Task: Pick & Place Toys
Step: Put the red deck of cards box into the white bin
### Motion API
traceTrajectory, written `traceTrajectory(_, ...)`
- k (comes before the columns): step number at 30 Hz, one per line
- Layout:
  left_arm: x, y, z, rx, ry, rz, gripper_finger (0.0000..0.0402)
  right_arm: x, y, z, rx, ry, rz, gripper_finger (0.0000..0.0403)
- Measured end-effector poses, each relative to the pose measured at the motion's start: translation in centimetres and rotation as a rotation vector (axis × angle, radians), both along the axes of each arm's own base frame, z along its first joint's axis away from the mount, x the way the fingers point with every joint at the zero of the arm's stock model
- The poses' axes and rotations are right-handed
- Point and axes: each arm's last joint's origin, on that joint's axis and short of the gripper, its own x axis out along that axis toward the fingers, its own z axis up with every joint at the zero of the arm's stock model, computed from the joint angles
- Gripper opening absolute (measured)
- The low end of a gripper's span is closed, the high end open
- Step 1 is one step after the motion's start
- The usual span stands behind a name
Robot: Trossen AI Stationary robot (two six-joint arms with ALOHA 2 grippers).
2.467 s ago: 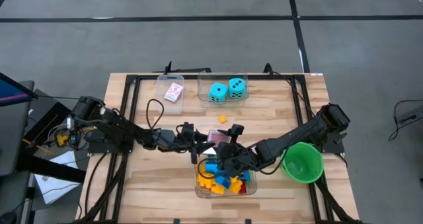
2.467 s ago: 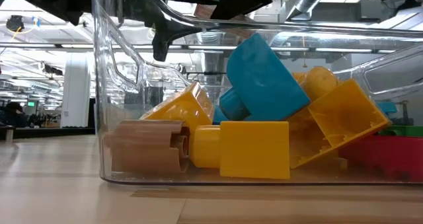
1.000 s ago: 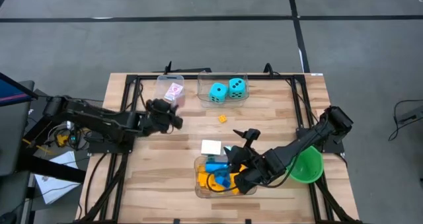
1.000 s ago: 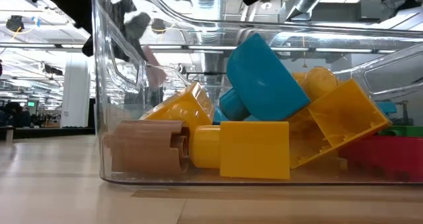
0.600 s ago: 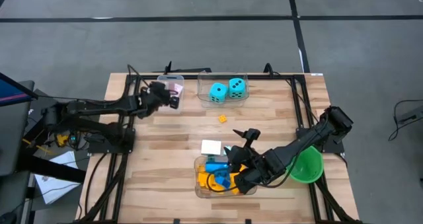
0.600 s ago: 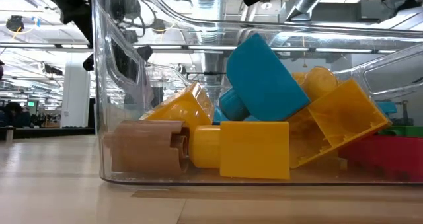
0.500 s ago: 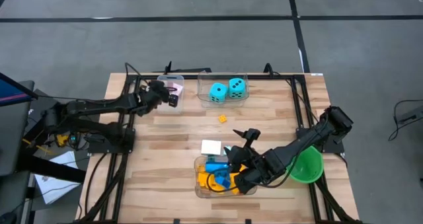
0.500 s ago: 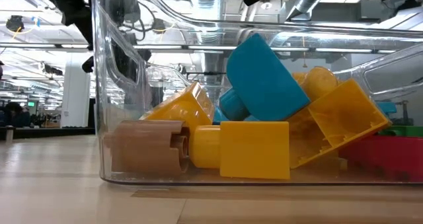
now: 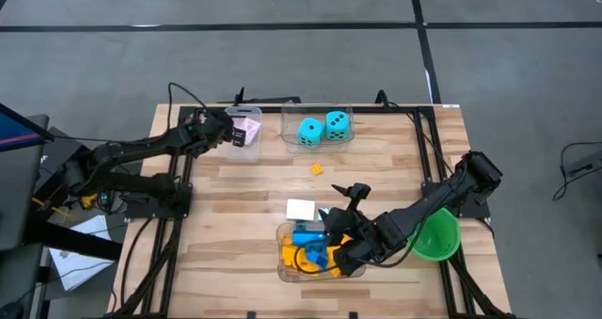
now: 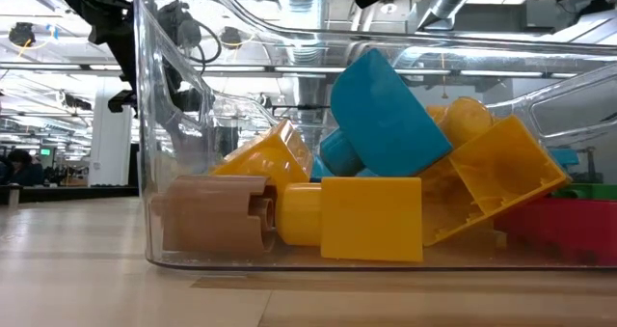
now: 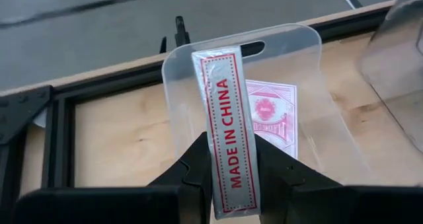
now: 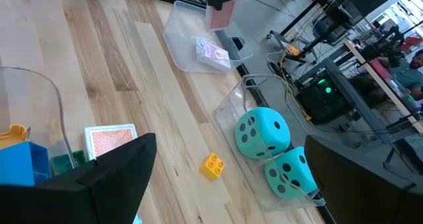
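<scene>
My left gripper (image 9: pixel 226 131) hangs over the small clear tub (image 9: pixel 246 135) at the table's far left, shut on a wrapped pink card pack (image 11: pixel 228 128). A pink-backed card (image 11: pixel 271 115) lies flat in that tub. My right gripper (image 9: pixel 343 209) stands open above the near clear tub (image 9: pixel 320 258), which holds blue, yellow, orange and red bricks (image 10: pixel 371 216). Two cyan dice (image 9: pixel 324 127) sit in the far tub. A small yellow brick (image 9: pixel 317 168) lies on the bare wood. Another card (image 12: pixel 111 141) lies beside the brick tub. My left gripper pinches the card pack between its two fingers (image 11: pixel 195 168), one on each wide face near the pack's end closest to the wrist. Its narrow printed edge (image 11: pixel 231 141) faces the wrist camera. The fingers slant down from the table's left. The pack is lifted clear above the small tub.
A green round bowl (image 9: pixel 433 232) stands at the right, beside my right arm. A black frame (image 9: pixel 179 168) runs along the table's edges. Bare wood lies between the far tubs and the brick tub.
My left gripper has swung from the table's middle left toward the far edge with the card pack, turning as it went. It now hangs over the small clear tub. The pack stays pinched and clear of the table.
</scene>
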Motion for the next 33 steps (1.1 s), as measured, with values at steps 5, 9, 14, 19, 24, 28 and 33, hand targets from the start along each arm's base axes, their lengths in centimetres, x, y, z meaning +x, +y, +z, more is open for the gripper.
traceTrajectory(5,-0.4,0.8,-0.1,-0.029,-0.022,0.012,0.0066,0.0,0.0,0.0,0.0,0.0,0.0,0.0377)
traceTrajectory(9,-0.3,1.5,-0.6,-0.062,-0.023,-0.012,0.0066,0.0,0.0,0.0,0.001,0.001,0.0,0.0377)
traceTrajectory(14,0.4,2.0,-1.6,-0.084,-0.018,-0.023,0.0067,0.1,-0.2,0.0,0.002,0.004,-0.006,0.0377)
traceTrajectory(19,0.6,2.3,-2.1,-0.067,0.023,0.014,0.0073,0.1,-0.2,0.0,0.001,0.006,-0.006,0.0377)
traceTrajectory(24,0.7,2.4,-2.1,-0.057,0.021,0.019,0.0075,0.1,-0.2,0.0,0.001,0.007,-0.006,0.0377)
traceTrajectory(28,0.6,2.3,-2.1,-0.057,0.018,0.017,0.0075,0.1,-0.2,0.0,0.002,0.007,-0.005,0.0377)
traceTrajectory(33,0.6,2.2,-1.9,-0.074,0.026,0.006,0.0076,0.1,-0.3,-0.1,0.008,0.008,-0.005,0.0377)
